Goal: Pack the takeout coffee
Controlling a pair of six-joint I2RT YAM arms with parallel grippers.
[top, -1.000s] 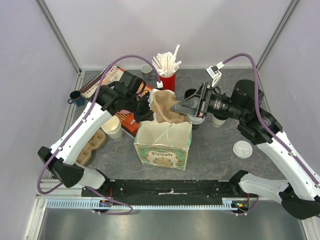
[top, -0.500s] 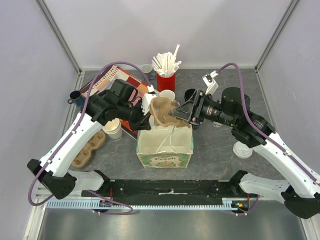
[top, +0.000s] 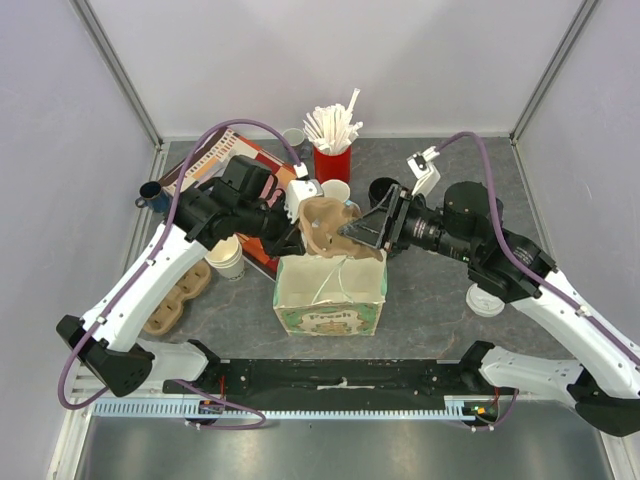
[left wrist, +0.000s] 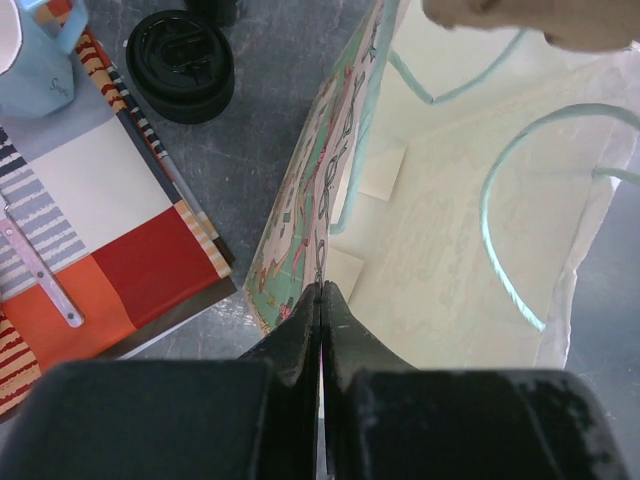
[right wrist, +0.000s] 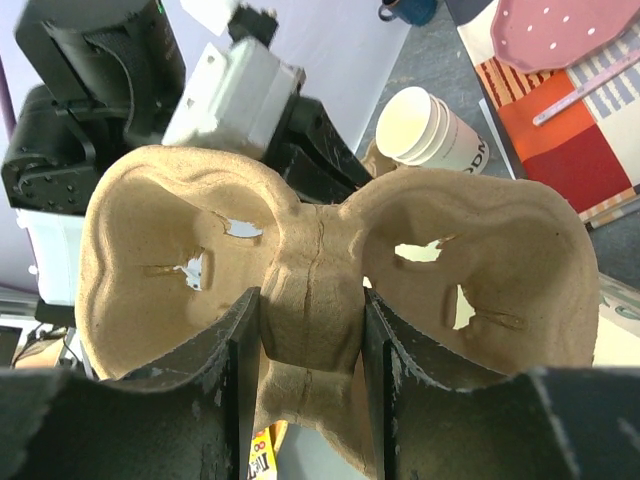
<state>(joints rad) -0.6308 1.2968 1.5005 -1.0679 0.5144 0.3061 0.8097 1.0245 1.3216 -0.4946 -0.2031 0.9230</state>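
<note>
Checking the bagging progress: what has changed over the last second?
The right gripper, clamped on the pulp cup carrier at its middle, lowered it slightly over the paper bag. The left gripper, pinching the bag's rim, pulled the bag square. Both grips held; white lid and straws stayed put.

A red cup (top: 334, 164) of white straws stands at the back; a dark blue mug (top: 152, 196) sits beside a striped magazine (top: 212, 155).
</note>
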